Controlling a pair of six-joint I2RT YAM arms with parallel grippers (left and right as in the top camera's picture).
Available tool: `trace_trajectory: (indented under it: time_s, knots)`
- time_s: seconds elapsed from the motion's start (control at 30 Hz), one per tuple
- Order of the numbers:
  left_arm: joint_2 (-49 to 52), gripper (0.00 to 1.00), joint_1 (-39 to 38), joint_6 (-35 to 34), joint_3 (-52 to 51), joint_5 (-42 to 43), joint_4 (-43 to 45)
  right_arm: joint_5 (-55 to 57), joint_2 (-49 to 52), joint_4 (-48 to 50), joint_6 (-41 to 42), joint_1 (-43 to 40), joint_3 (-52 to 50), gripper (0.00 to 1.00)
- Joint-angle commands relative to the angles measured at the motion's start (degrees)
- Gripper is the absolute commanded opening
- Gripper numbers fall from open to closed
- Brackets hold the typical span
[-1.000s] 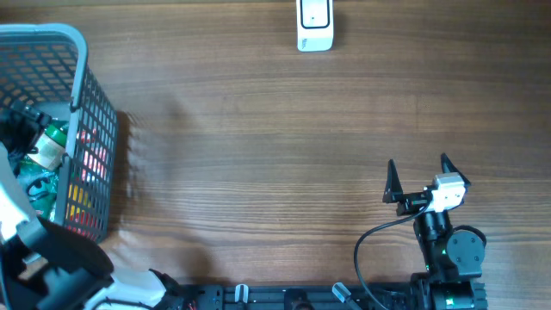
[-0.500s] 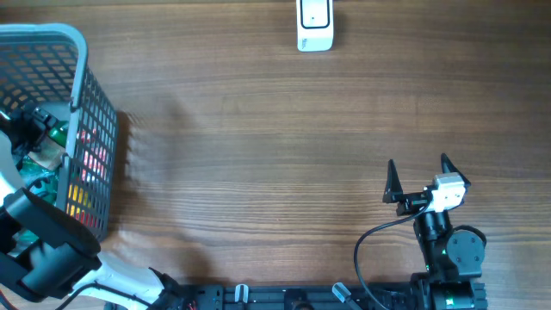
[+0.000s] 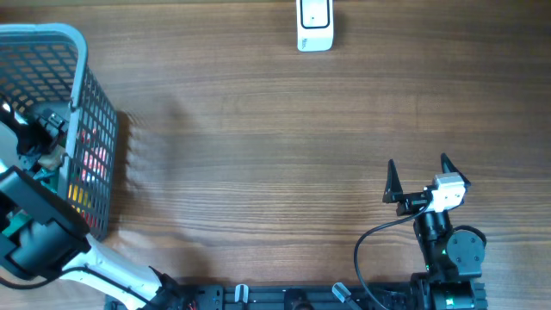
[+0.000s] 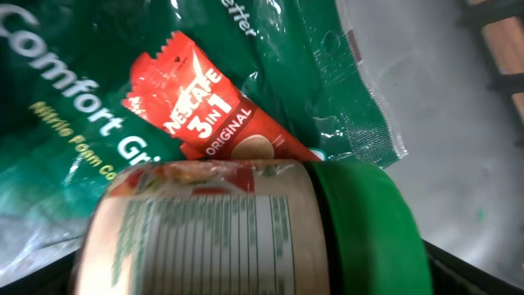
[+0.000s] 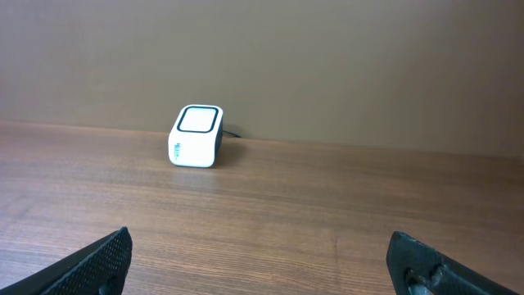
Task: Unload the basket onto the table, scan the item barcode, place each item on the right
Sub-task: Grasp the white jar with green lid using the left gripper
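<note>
Since a second ago the left arm has swung down into the grey plastic mesh basket (image 3: pixel 86 103) at the table's left edge, while the right arm has stayed where it was. From overhead the left gripper (image 3: pixel 34 129) sits inside the basket with its dark fingers spread wide, and nothing can be seen clamped between them. The basket's contents show there only as scraps of green, red and yellow through the mesh. The left wrist view fills in what the overhead hides. Close below the camera lies a jar (image 4: pixel 213 238) on its side, with a pale printed nutrition label and a green plastic lid (image 4: pixel 368 221) pointing right. Behind the jar a red Nescafé 3-in-1 sachet (image 4: pixel 196 106) lies tilted on a glossy green plastic pack (image 4: pixel 65 106) printed with "Comfort" in white. The left gripper's own fingers show only in part in that view, so contact with the jar cannot be told. The right gripper (image 3: pixel 417 161) rests near the lower right of the brown wooden table (image 3: pixel 258 155), jaws fully apart and holding nothing. The right wrist view shows its two black fingertips at the frame's lower corners around bare wood (image 5: pixel 258 246). Well apart from it, at the table's far edge, stands the small white box-shaped scanner (image 3: pixel 314 26), which the right wrist view shows with a dark-rimmed window on top (image 5: pixel 196 135).
</note>
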Motion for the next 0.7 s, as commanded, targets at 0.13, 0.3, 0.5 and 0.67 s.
trace_trajectory:
  time_s: [0.13,0.3,0.5,0.67]
  knots:
    - [2.2,0.77,-0.2,1.1,-0.4,1.6,0.3,0.1,-0.3,0.1,-0.7,0.3,-0.1,1.0]
    - [0.4,0.69,-0.2,1.1,-0.4,1.6,0.3,0.1,-0.3,0.1,-0.7,0.3,-0.1,1.0]
    - [-7.4,0.68,-0.2,0.7,-0.3,2.7,0.3,0.1,-0.3,0.1,-0.7,0.3,-0.1,1.0]
    - [-16.3,0.68,-0.2,-0.6,-0.3,5.4,0.3,0.1,-0.3,0.1,-0.7,0.3,-0.1,1.0]
